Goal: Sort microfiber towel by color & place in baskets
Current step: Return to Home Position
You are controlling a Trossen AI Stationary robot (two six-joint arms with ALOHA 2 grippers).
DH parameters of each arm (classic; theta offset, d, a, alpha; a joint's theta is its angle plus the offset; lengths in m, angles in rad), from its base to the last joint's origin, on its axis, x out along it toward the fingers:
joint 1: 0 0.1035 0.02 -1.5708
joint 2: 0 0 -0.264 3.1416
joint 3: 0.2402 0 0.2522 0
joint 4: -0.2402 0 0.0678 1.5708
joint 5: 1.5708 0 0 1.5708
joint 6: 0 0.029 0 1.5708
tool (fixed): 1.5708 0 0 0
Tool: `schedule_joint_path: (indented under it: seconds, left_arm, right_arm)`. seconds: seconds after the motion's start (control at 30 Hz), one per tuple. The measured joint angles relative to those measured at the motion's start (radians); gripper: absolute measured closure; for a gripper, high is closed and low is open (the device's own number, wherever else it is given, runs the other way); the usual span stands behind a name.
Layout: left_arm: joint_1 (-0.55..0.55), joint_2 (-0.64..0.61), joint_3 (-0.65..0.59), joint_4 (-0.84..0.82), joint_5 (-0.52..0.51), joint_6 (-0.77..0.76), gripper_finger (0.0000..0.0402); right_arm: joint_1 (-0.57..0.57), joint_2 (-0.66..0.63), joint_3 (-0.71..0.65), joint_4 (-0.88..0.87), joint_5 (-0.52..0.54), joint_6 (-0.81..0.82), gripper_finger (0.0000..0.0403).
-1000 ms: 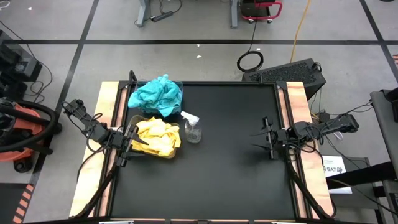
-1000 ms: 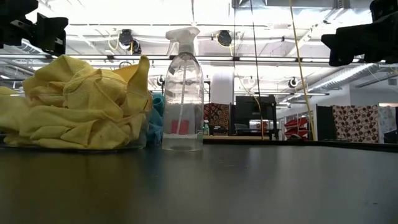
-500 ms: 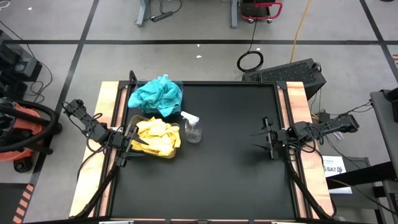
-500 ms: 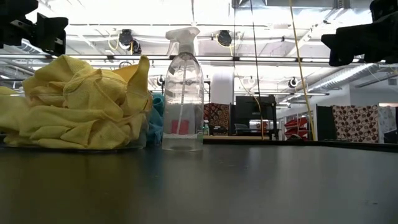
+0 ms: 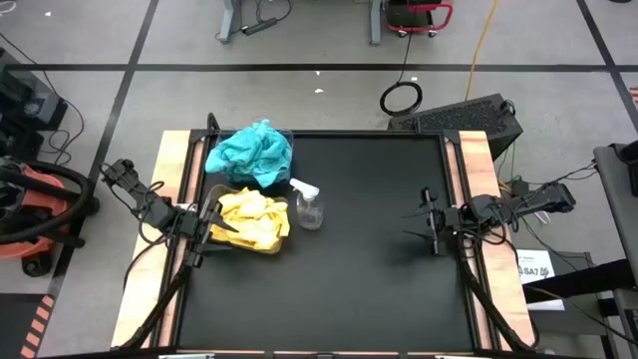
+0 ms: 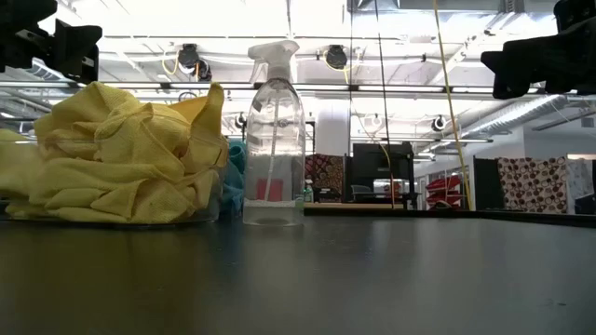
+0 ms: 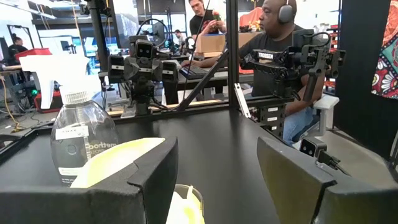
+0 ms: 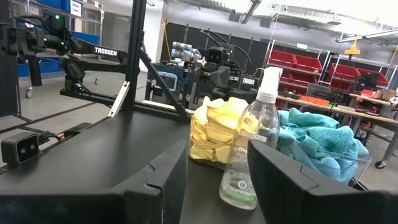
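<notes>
A heap of yellow microfiber towels (image 5: 252,219) fills a clear basket (image 6: 210,207) at the table's left. Just beyond it, teal towels (image 5: 249,152) are piled in a second clear basket (image 8: 359,165) at the far left corner. My left gripper (image 5: 214,221) stands open and level at the left edge of the yellow heap, raised above it. A bit of yellow cloth (image 7: 185,204) shows below its fingers. My right gripper (image 5: 429,221) stands open and level at the table's right side, facing the baskets, with nothing between its fingers.
A clear spray bottle (image 5: 307,205) stands upright right of the yellow basket. The black table top (image 5: 369,279) stretches from the bottle to the right gripper and toward the near edge. Wooden rails (image 5: 477,160) run along both sides. People (image 7: 280,37) sit beyond the table.
</notes>
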Motion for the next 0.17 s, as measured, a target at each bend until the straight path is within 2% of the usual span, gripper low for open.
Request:
schedule_joint_path:
  seconds: [0.17]
  left_arm:
    - [0.0, 0.0, 0.0, 0.0, 0.0, 0.0, 0.0176]
  right_arm:
    - [0.0, 0.0, 0.0, 0.0, 0.0, 0.0, 0.0243]
